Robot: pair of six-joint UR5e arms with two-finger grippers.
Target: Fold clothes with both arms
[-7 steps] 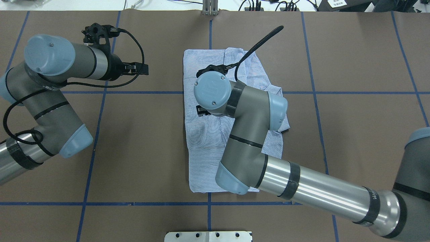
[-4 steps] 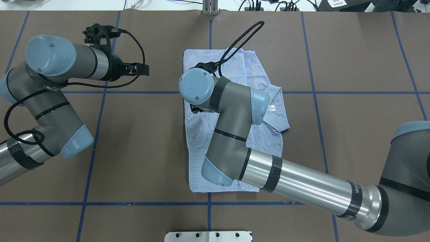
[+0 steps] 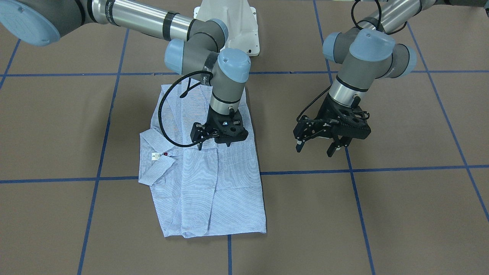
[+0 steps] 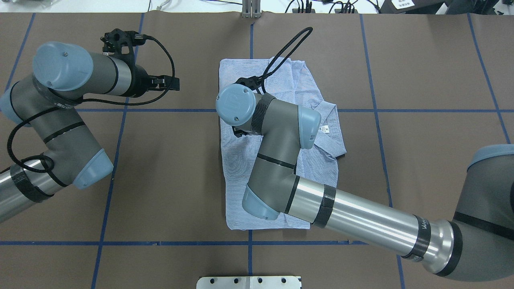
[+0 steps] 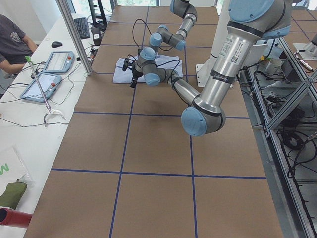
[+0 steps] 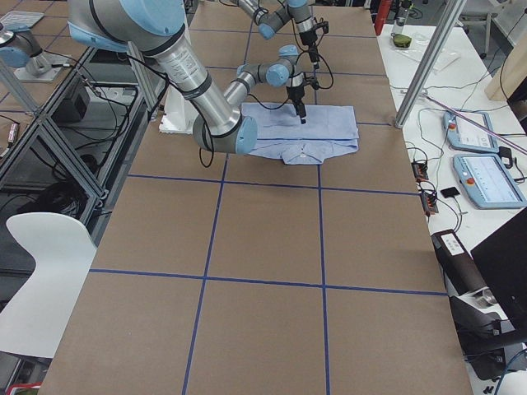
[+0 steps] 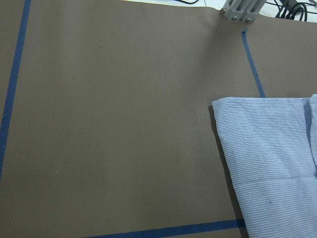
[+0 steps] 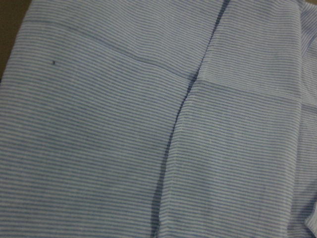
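Note:
The striped light blue shirt (image 4: 241, 180) lies folded into a narrow rectangle at the table's middle. Its collar, with a white label (image 3: 154, 156) and a red button, sticks out to one side. My right gripper (image 3: 214, 146) hangs low over the shirt's upper half, fingers pointing down and apparently open, nothing between them. From overhead the wrist hides most of it. The right wrist view is filled by the shirt (image 8: 148, 124), seen close with a seam down the middle. My left gripper (image 3: 315, 149) hovers open over bare table, well apart from the shirt (image 7: 267, 148).
Blue tape lines grid the brown table. A metal post (image 4: 251, 10) stands at the far edge and a metal plate (image 4: 249, 282) at the near edge. The white pedestal (image 3: 229, 23) is behind the shirt. A seated person (image 5: 15, 34) and tablets occupy a side bench.
The right wrist shifted slightly left over the shirt, uncovering the collar and label, then lowered a little. Its cable bent into a loop. The left arm barely moved.

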